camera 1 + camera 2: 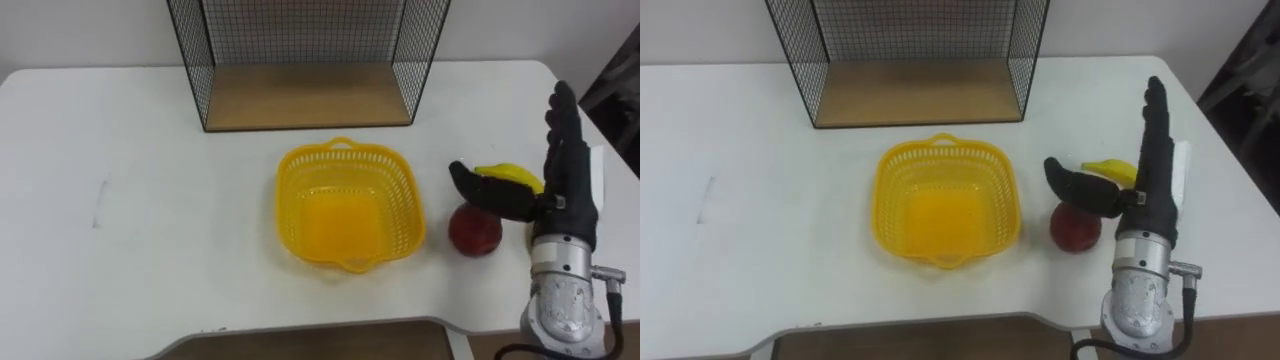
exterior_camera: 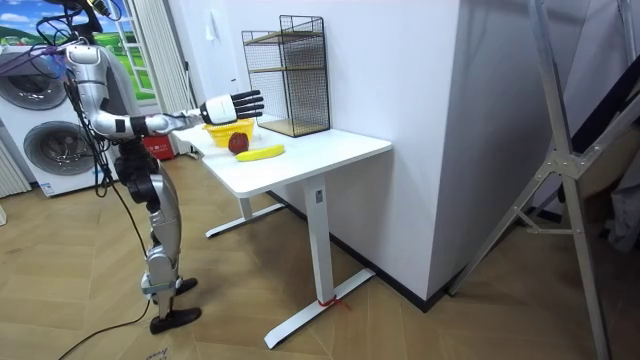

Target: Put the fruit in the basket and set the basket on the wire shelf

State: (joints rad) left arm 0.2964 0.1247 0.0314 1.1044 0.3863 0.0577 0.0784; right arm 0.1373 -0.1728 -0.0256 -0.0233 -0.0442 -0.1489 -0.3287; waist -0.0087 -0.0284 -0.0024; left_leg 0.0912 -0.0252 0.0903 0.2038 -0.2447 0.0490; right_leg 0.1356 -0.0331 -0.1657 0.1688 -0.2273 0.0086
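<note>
An empty yellow plastic basket sits in the middle of the white table. To its right lie a red apple and, just behind it, a yellow banana. My right hand hovers open above and right of the fruit, fingers straight and pointing away, thumb spread out over the apple. It holds nothing. The black wire shelf with a wooden floor stands at the table's back.
The table's right edge runs close beside my right hand. In the room view I stand at the table's long front side; a washing machine is behind me and a metal frame stands at the room view's right.
</note>
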